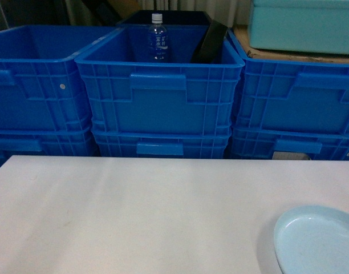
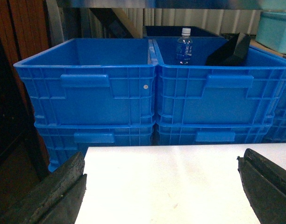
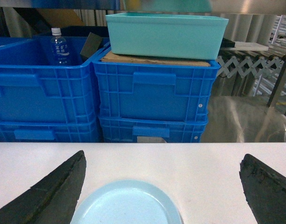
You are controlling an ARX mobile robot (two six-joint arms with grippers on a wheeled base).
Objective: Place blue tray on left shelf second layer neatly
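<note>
The blue tray (image 1: 317, 242) is a pale blue round dish lying flat on the white table (image 1: 134, 217), at its near right corner and partly cut off by the frame. In the right wrist view the blue tray (image 3: 126, 205) lies low between the fingers, toward the left one, and my right gripper (image 3: 165, 155) is open above it without touching. My left gripper (image 2: 164, 153) is open over bare table. A reflective steel shelf tier (image 3: 241, 116) shows right of the crates. Whether it is the left shelf second layer I cannot tell. Neither gripper shows in the head view.
Stacked deep-blue crates (image 1: 160, 91) stand in a row just behind the table's far edge. The middle one holds a water bottle (image 1: 157, 37) and a black object (image 1: 209, 43). A teal box (image 3: 166, 35) sits on cardboard atop the right crate. A steel edge (image 2: 157, 3) runs overhead.
</note>
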